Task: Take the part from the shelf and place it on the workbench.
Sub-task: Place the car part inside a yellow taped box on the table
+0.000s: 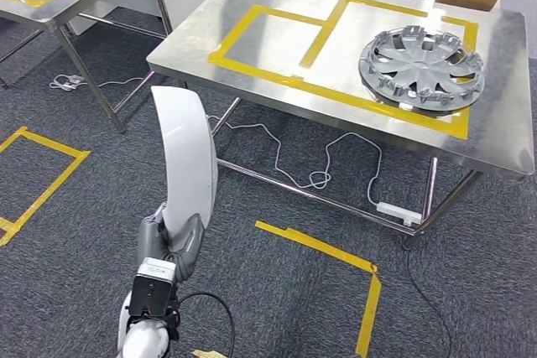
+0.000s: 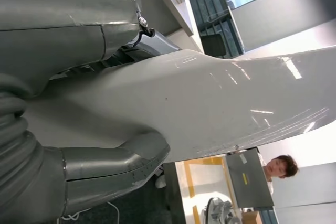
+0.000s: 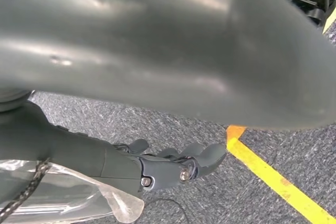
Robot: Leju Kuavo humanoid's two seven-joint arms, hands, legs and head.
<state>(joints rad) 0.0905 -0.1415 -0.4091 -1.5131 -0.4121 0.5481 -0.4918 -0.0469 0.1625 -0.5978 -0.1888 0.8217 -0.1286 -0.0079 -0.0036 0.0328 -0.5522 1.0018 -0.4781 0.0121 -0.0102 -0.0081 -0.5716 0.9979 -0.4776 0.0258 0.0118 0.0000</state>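
White and curved, the part [image 1: 185,157] sat gripped in the robot's left hand [image 1: 169,245], low beside its body and well short of the steel workbench [image 1: 507,81]. The right hand [image 3: 174,163] hung over carpet, fingers loosely apart, holding nothing. Pickup looked done; carrying and placing remained.
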